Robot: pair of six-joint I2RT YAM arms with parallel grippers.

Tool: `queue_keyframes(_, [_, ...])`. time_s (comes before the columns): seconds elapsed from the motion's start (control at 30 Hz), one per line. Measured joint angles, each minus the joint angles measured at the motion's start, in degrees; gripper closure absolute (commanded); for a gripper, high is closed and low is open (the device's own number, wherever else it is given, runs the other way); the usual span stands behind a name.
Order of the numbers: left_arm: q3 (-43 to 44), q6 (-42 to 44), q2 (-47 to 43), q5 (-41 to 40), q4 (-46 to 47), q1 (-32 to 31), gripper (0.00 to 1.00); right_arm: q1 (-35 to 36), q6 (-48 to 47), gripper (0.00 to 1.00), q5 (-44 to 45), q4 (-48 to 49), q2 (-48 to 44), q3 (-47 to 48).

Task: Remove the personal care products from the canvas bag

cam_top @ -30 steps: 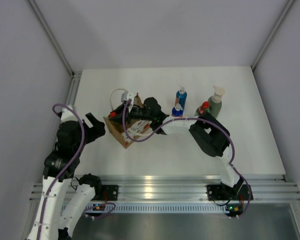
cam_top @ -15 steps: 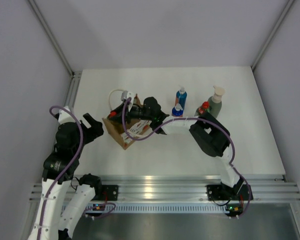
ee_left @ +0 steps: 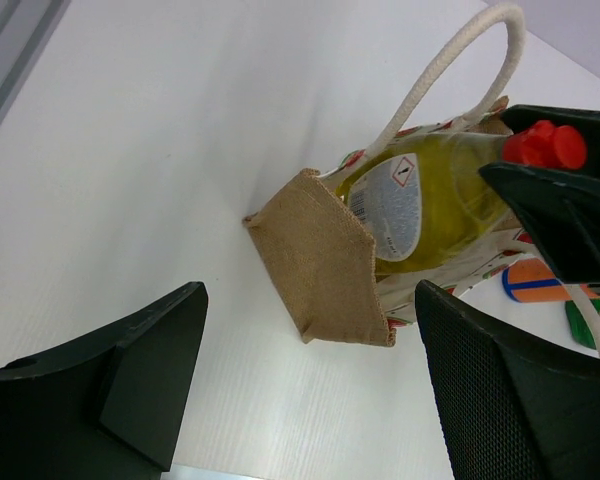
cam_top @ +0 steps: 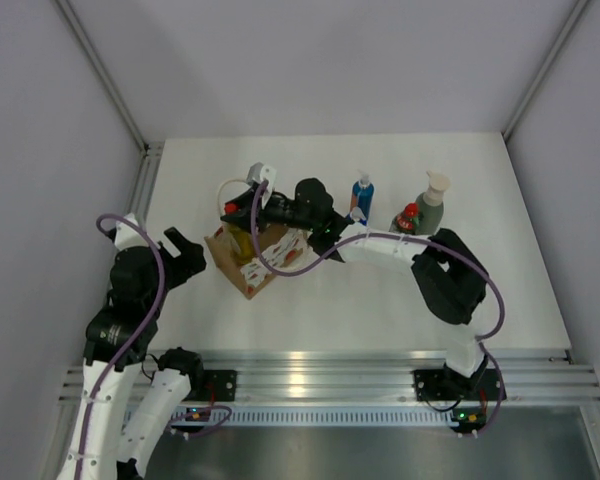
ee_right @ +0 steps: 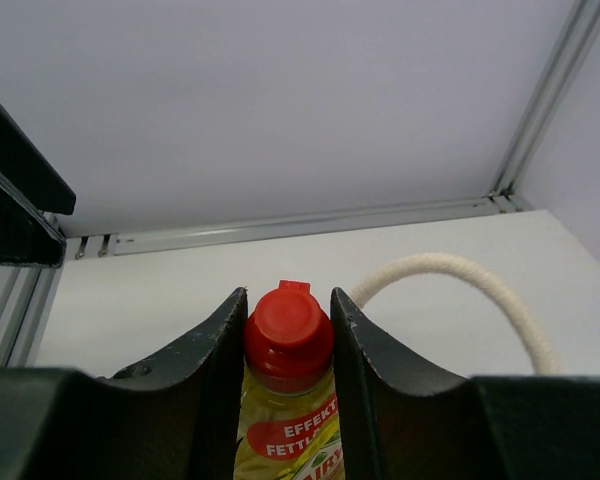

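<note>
Right gripper clenched on yellow-green bottle neck, half inside canvas bag; rope handle arcs beside cap. Left gripper spread, empty.

The overhead camera looks down from high behind the near edge, taking in the whole table. The left wrist camera faces the canvas bag from low and nearby. The right wrist camera sits tight against the yellow-green bottle, which all three views share.
</note>
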Motion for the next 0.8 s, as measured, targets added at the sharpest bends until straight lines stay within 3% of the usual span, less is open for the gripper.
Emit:
queue_keyframes(0.37, [0.00, -0.09, -0.39, -0.22, -0.02, 0.00, 0.11, -0.02, -3.30, 1.00, 6.84, -10.82, -12.26, 0.55])
queue_keyframes(0.8, [-0.02, -0.11, -1.53, -1.09, -0.07, 0.00, 0.10, -0.81, -10.34, 1.00, 21.75, -23.34, -31.65, -2.93])
